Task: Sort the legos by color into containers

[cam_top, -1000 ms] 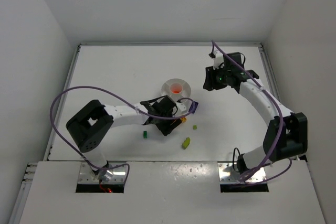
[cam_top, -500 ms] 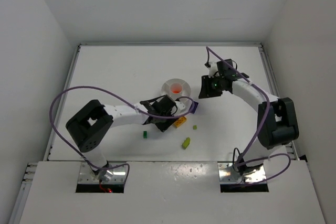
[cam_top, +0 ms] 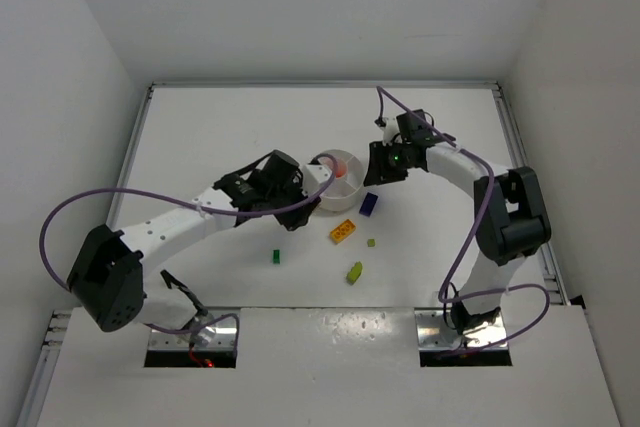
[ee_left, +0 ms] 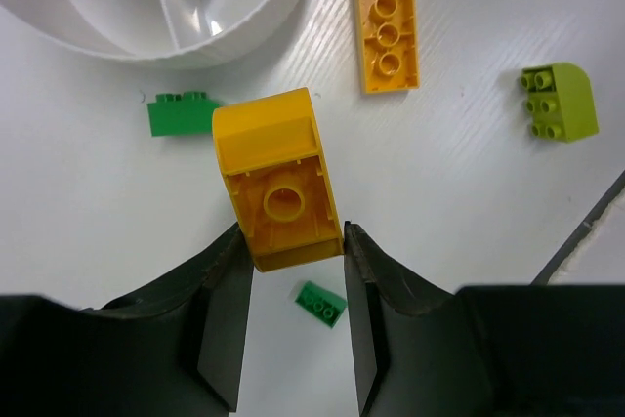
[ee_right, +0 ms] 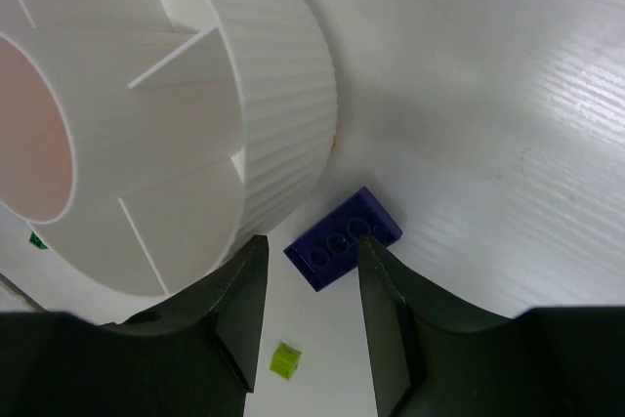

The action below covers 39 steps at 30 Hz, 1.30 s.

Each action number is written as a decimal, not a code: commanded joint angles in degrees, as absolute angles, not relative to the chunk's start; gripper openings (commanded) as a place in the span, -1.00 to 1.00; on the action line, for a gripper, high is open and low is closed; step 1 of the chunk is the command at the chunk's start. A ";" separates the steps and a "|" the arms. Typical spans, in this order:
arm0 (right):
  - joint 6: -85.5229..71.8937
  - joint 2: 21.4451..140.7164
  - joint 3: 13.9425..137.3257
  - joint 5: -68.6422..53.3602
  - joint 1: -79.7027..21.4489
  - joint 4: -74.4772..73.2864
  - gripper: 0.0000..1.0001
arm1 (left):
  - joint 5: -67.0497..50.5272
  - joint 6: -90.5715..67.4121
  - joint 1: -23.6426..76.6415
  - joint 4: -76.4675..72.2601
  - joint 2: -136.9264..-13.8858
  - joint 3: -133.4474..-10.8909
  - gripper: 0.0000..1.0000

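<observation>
Clamps a yellow brick [ee_left: 278, 178] between the fingers of the left hand [ee_left: 293, 236], held above the table [ee_left: 98, 222], just beside the white dish [ee_left: 225, 31] near the table's middle. Hovers the right hand [ee_right: 311, 246] with fingers apart, gripping nothing, over a purple brick [ee_right: 344, 238] lying on the table close to the dish's wall. Shows, loose toward the near edge: a flat orange brick [ee_left: 386, 31], two green bricks [ee_left: 181, 114], two lime bricks [ee_left: 559, 100].
</observation>
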State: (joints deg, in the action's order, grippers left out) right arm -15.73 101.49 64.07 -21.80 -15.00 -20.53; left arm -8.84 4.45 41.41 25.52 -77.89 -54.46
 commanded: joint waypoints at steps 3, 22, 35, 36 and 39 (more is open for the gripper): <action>-17.23 103.79 68.72 -23.20 -17.04 -17.31 -0.14 | -13.09 7.73 36.92 32.86 -78.57 -61.07 -0.54; 6.91 86.33 61.01 -30.91 -16.79 -17.84 -0.14 | -36.27 14.32 29.88 40.59 -83.58 -68.37 -0.57; 39.55 67.15 42.63 -60.20 -18.90 -8.38 0.10 | -69.42 17.40 26.02 47.89 -85.52 -70.31 -0.47; 39.55 66.19 41.76 -60.21 -19.59 -5.91 0.13 | -70.74 17.40 26.02 48.51 -85.52 -70.31 -0.44; 39.55 65.65 39.46 -59.59 -21.70 1.57 0.15 | -70.75 17.40 26.02 48.52 -84.47 -69.00 -0.42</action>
